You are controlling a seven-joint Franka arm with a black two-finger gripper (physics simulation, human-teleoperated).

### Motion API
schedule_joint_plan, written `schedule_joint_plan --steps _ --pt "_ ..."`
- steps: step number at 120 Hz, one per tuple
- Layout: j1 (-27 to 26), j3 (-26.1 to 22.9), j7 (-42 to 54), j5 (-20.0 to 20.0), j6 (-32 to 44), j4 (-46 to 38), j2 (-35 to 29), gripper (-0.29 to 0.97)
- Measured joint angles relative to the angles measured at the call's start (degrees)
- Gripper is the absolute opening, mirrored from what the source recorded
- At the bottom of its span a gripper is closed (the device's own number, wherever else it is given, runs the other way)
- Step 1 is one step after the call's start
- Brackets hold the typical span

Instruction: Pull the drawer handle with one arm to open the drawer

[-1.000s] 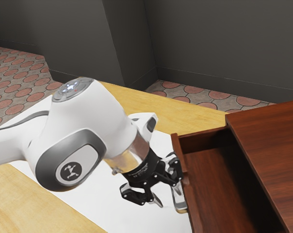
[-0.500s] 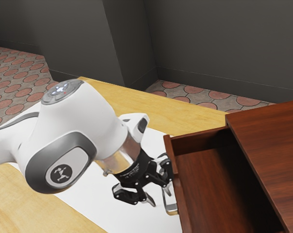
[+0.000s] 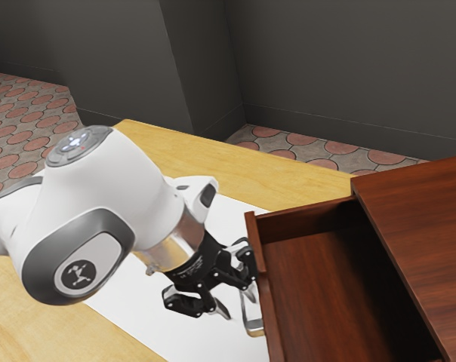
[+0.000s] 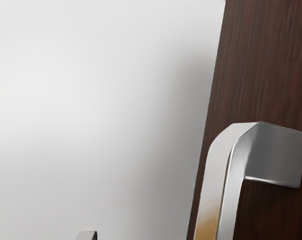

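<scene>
The dark wooden drawer (image 3: 326, 279) stands pulled well out of its cabinet (image 3: 424, 226) toward the exterior view's left. Its silver bar handle (image 3: 252, 320) sticks out from the drawer front (image 3: 258, 264). My black gripper (image 3: 237, 302) is at the handle with its fingers spread. One light fingertip (image 3: 221, 308) hangs apart from the bar on the side away from the drawer, and the other finger sits by the bar near the drawer front. In the wrist view the handle (image 4: 231, 180) is close under my hand against the drawer front (image 4: 261, 75).
A white mat (image 3: 137, 302) covers the light wooden table (image 3: 235, 170) under my hand. The cabinet fills the exterior view's right side. Dark walls and a patterned floor (image 3: 318, 151) lie behind the table.
My hand has moved toward the exterior view's left, and the drawer has slid further out of the cabinet with it. The fingers keep the same spread at the handle.
</scene>
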Motion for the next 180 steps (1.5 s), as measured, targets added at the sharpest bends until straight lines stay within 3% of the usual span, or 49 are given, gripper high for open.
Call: schedule_joint_plan --steps 65,98,106,126,134,148,180 --pt "0.1 -0.07 0.59 0.25 0.01 -0.23 -1.18 0.23" --pt "-0.27 -0.44 0.91 2.91 -0.17 0.88 -4.26 0.24" --pt "-0.02 -0.34 0.68 3.54 -3.46 7.96 -3.05 0.25" --pt "0.3 4.37 -2.24 4.18 -22.98 34.3 8.01 0.48" --pt "0.12 8.0 -3.56 4.33 -29.71 35.73 9.12 0.53" --pt "-0.21 9.08 -5.48 4.7 -36.68 34.1 9.14 0.59" --pt "-0.61 8.06 -8.73 8.34 -41.83 30.64 8.69 0.66"
